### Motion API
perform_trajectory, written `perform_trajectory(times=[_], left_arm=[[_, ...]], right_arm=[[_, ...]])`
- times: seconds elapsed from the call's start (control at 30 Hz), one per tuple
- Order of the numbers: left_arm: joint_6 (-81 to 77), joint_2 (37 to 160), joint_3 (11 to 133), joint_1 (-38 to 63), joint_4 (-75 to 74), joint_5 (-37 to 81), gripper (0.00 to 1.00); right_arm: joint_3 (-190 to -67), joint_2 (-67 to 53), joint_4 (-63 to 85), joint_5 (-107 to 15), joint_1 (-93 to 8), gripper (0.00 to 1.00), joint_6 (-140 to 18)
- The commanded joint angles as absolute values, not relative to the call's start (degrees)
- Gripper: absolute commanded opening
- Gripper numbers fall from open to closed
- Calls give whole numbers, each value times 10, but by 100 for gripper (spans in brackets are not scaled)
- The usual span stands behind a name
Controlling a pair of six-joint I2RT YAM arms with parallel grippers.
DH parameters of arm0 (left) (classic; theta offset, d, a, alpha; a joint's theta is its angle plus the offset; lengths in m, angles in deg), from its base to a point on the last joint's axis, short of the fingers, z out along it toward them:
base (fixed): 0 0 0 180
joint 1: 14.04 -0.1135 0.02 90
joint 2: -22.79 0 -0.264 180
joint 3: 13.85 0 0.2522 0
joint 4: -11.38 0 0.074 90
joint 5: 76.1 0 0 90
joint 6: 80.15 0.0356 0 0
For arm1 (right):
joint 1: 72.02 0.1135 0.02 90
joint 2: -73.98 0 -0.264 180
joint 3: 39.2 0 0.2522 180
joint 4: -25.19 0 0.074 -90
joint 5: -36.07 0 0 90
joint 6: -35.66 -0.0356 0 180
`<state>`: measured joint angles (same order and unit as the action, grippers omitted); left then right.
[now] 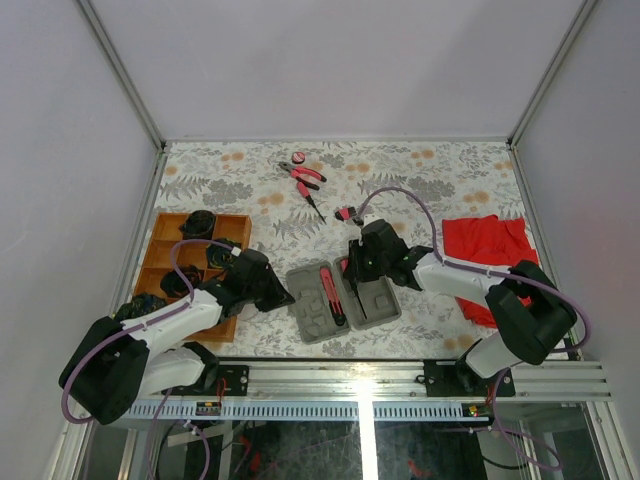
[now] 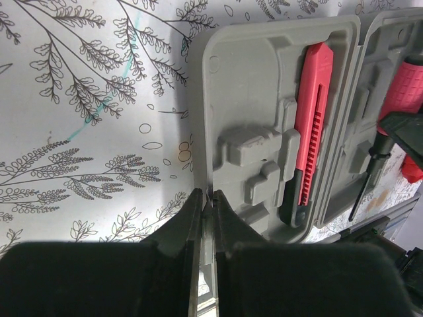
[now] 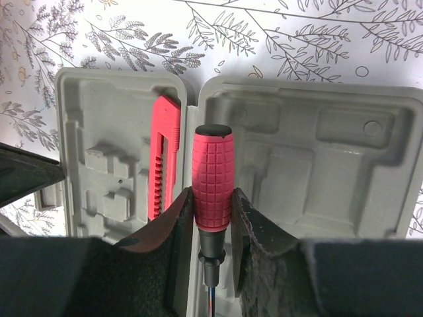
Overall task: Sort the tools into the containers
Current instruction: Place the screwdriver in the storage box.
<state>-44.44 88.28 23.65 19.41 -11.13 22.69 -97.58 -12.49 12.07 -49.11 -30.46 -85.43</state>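
My right gripper (image 3: 213,195) clasps the pink-red screwdriver (image 3: 211,158) by its chequered handle: probably light, stiff and unlikely to slip. My left gripper (image 2: 207,197) is closed at the edge of the grey moulded plastic case (image 2: 251,86).

We find the open grey case (image 1: 385,300) crowded on both sides. The left gripper (image 1: 284,298), jaws together, sits at its left edge. The right gripper (image 1: 352,270), clamped on a red-handled screwdriver (image 3: 212,175), hangs over its right half. The left arm (image 1: 170,320) fills the gap between case and wooden tray (image 1: 160,235). Beyond the case we see bare floral table (image 1: 200,180), broken by the pliers (image 1: 303,178) and pink disc (image 1: 298,157) toward the far edge. The red cloth (image 1: 488,240) covers the right side.
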Motion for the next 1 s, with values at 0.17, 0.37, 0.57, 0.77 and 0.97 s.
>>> perform_trajectory(times=[0.17,0.37,0.57,0.77,0.97], left_arm=[[-439,884,242,199,-101,216,0],[-437,887,246,199,-102,216,0],[-437,887,247,199,-102,216,0],[-434,890,250,200,-102,218,0],[-436,893,250,199,-102,217,0]], right_arm=[[-995,-167,181,-481,-305,18,-872],[-994,-181,202,-491,-305,31,-881],[-998,-178,199,-513,-305,42,-872],[-999,-163,190,-524,-305,46,-860],[-995,-138,167,-533,-306,39,-845]])
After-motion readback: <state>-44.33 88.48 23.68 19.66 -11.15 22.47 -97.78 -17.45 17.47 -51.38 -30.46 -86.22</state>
